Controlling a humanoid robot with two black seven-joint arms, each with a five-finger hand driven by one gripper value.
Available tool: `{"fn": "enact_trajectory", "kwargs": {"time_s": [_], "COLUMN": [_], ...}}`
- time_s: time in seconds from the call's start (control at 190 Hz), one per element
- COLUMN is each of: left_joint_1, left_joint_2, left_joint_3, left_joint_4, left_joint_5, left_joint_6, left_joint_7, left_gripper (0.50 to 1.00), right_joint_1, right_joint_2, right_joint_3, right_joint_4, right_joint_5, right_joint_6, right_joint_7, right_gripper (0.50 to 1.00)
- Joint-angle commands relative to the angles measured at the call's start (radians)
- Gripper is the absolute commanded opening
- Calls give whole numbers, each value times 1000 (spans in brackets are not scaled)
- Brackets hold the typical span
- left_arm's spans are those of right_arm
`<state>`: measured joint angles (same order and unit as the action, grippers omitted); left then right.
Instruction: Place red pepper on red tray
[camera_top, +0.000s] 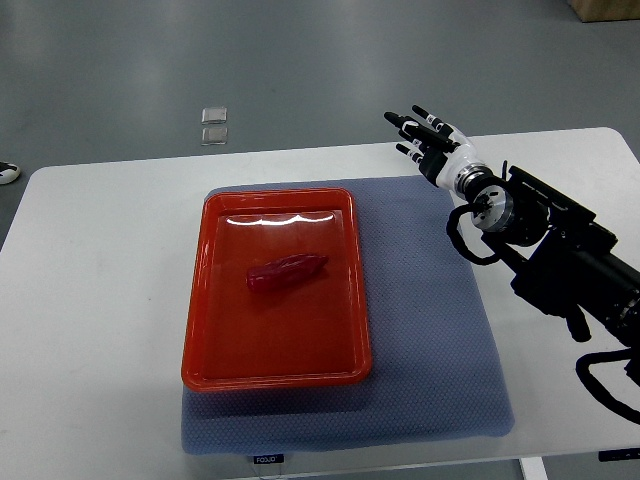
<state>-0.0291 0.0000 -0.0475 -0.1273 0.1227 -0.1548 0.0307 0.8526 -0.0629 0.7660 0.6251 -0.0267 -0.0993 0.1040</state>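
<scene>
Red tray (200, 340) with red pepper (287, 272), well apart from open-fingered right robot hand (428, 140)

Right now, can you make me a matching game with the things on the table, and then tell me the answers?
Things:
1. red pepper
2. red tray
3. blue mat
4. right hand

Places or states:
A. lying under the tray
B. open, holding nothing, over the table's far edge
C. lying inside the tray
D. sitting on the mat

Pairs: 1-C, 2-D, 3-A, 4-B
</scene>
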Motion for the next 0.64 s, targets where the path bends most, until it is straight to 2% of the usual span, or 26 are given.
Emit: {"fn": "enact_trajectory", "kwargs": {"time_s": [0.0,0.058,0.158,0.226,0.636], "left_joint_1": [0,0,2,2,2], "left_joint_2": [0,0,0,0,0], "left_joint_3": [0,0,0,0,0], "left_joint_4": [0,0,0,0,0], "left_joint_5": [0,0,0,0,0], "left_joint_6": [0,0,0,0,0], "left_joint_7": [0,0,0,0,0], "left_gripper": [1000,1000,1000,1000,1000], "right_joint_1": [-17,-27,-30,-30,-35], "right_joint_2": [6,6,3,0,11], "right_joint_3": [52,101,119,116,110], "right_joint_4": [-7,-18,-65,-88,-133], "right_joint_5": [13,4,-4,-7,-7], "right_joint_6": [50,66,69,69,62], "right_joint_7": [13,56,184,233,243], "right_gripper": [917,917,917,917,917]}}
